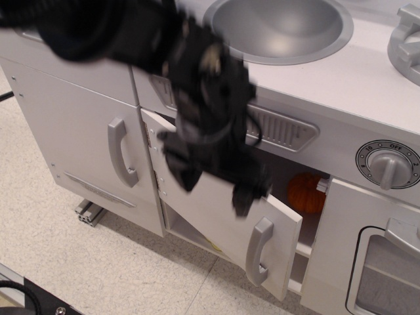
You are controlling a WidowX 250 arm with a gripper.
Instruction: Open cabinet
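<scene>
1. The cabinet [220, 216] is sitting below the counter of the toy kitchen, under the grey vent panel [279, 128] and left of the oven door [387, 275]; its wide white door is standing partly open, hinged on its left edge, with the free right edge swinging out toward the camera.
2. The short grey handle [258, 251] is showing near that free edge, upright and unobstructed.
3. An orange pumpkin [306, 192] is showing inside through the gap.
4. The gripper [216, 174] is hanging blurred in front of the door's upper part, apart from the handle; whether the jaws are spread or closed I cannot tell.
5. The door is looking like a light, stiff, smooth panel that is likely swinging freely on its hinges.
6. The handle, far from the hinges, is probably offering the best hold; the door's free edge is also looking hookable.
</scene>
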